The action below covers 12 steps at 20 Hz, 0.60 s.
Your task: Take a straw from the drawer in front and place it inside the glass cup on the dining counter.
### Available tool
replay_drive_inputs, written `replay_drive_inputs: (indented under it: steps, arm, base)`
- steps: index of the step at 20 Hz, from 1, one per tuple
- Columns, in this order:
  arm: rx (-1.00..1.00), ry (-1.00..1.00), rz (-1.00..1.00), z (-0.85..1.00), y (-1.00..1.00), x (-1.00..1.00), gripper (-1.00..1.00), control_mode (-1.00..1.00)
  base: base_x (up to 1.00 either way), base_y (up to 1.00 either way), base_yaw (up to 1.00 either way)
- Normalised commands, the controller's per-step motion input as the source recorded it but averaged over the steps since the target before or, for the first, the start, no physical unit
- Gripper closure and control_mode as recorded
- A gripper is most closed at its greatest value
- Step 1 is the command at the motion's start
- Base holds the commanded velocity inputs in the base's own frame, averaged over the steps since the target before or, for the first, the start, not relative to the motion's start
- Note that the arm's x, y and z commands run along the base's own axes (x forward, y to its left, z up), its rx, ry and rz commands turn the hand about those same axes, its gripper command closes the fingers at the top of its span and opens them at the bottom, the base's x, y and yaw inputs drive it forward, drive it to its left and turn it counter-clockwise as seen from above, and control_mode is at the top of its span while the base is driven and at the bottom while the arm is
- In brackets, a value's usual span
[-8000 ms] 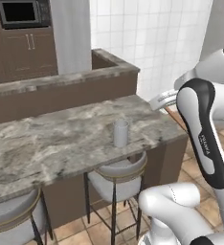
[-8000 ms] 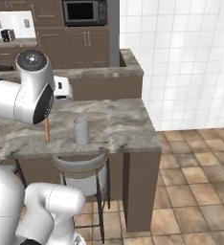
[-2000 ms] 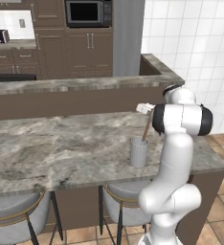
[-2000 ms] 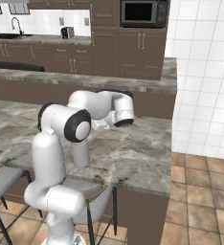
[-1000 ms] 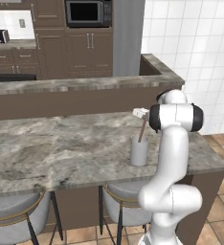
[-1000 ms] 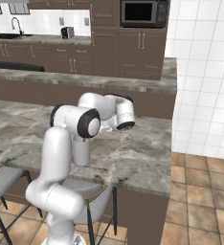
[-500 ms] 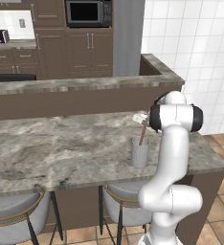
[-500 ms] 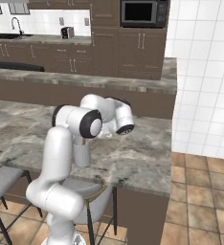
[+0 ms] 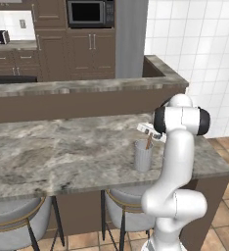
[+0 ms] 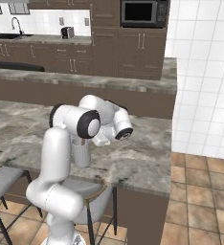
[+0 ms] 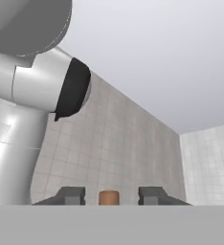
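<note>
The glass cup (image 9: 143,156) stands upright on the dining counter (image 9: 62,152), near its right end. The orange-tan straw (image 9: 148,142) leans inside it, its top poking above the rim. My gripper (image 9: 147,133) hovers just above the cup at the straw's top. In the hand view the gripper (image 11: 109,196) is open: the straw's round end (image 11: 109,197) sits between the fingertips (image 11: 71,194) with a gap on each side. From the right base view my arm covers part of the cup (image 10: 80,153). The drawer is out of view.
A raised back ledge (image 9: 87,87) runs behind the slab. Two stools (image 9: 18,225) (image 9: 124,211) are tucked under the counter's front edge. A white tiled wall (image 9: 199,54) stands to the right, with dark cabinets and a microwave (image 9: 89,12) far behind.
The hand has sunk a little toward the cup, lowering the straw into it. The jaws, shut on the straw before, have now parted from it.
</note>
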Motion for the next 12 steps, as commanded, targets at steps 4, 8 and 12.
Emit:
replay_drive_inputs:
  steps: [4, 8, 12]
  arm:
    - [-0.03, -0.01, -0.04, 0.00, 0.00, 0.00, -1.00, -1.00]
    - [-0.12, -0.08, -0.08, 0.00, 0.00, 0.00, -1.00, -1.00]
    - [-0.27, -0.21, -0.13, 0.00, 0.00, 0.00, -1.00, -1.00]
  base:
    - [0.00, 0.00, 0.00]
    - [0.00, 0.00, 0.00]
    - [0.00, 0.00, 0.00]
